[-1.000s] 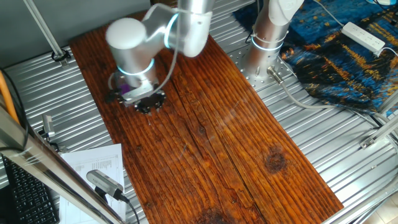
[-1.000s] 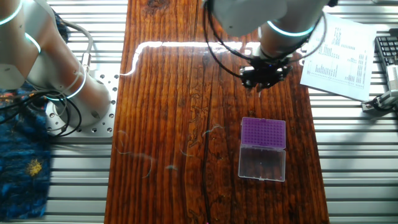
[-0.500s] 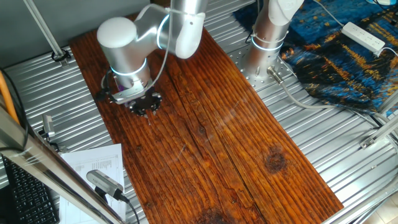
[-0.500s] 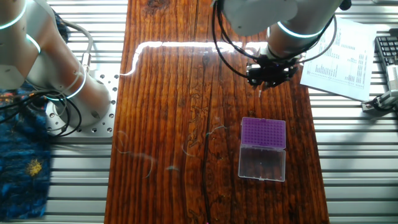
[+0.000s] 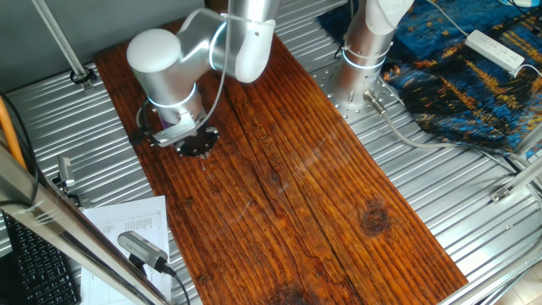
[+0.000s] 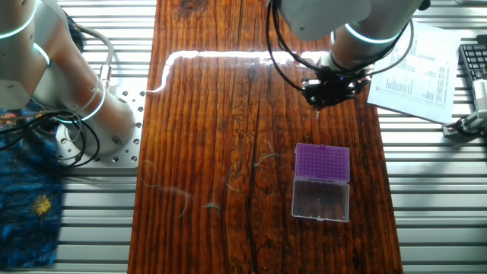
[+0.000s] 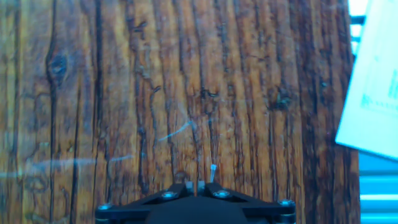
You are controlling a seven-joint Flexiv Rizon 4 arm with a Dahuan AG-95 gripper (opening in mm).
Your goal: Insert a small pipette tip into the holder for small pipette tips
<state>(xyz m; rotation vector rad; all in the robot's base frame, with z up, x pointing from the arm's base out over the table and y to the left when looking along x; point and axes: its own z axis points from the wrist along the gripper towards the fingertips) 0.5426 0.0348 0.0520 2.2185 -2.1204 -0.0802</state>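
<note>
Gripper: the gripper (image 6: pixel 318 109) hangs over the wooden desk (image 6: pixel 205 106), pointing down, above the board's right part in the other fixed view; in the hand view (image 7: pixel 199 185) its fingers stand close together, clamped on a thin pale sliver.
Small pipette tip: the small pipette tip (image 7: pixel 212 173) sticks out from between the fingertips, over bare wood; in the other fixed view it is a faint pale line (image 6: pixel 317 115) just under the gripper.
Holder: the holder for small pipette tips (image 6: pixel 322 182) stands on the desk, nearer than the gripper and apart from it, its purple rack on the far end and a clear part on the near end.
Paper: a printed sheet (image 6: pixel 417 73) lies at the desk's right edge, beside the gripper.
Other arm base: a second robot base (image 6: pixel 72 99) sits left of the desk.
</note>
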